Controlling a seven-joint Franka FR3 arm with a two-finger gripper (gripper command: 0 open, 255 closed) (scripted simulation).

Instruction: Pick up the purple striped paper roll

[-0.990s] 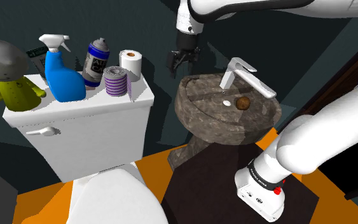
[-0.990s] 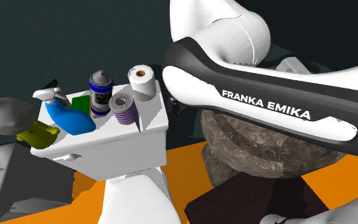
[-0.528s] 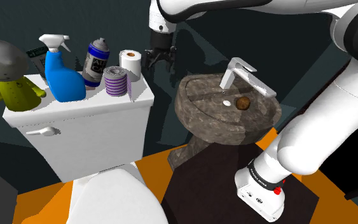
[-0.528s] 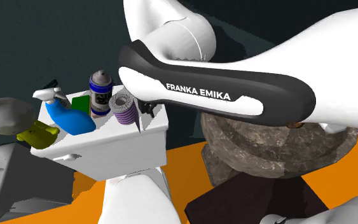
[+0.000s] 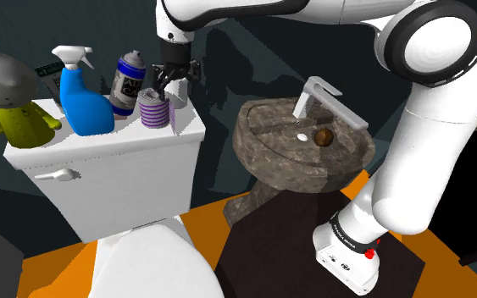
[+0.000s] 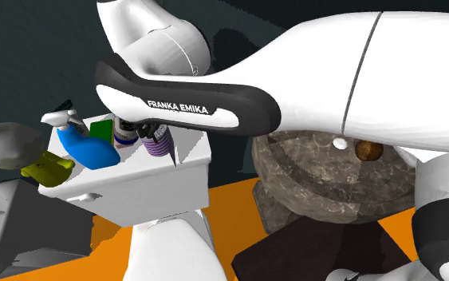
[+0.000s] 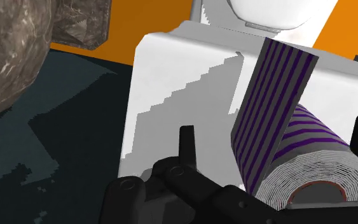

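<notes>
Mottled stone sink (image 5: 263,157) — polished; faucet (image 5: 330,100) bright metal; striped roll (image 7: 304,143) matt layered paper.

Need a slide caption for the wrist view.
Open gripper above the purple-striped roll on the white toilet tank.

A home bathroom: white toilet (image 5: 109,182) beside a stone sink (image 5: 300,152).

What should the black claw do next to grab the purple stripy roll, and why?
Probably ease straight down a little. In the wrist view the black two-finger gripper is open, and the purple striped paper roll on the white toilet tank lid sits between its fingers, untouched. In the shoulder view the gripper hovers just above the roll, so closing now would likely miss.
</notes>
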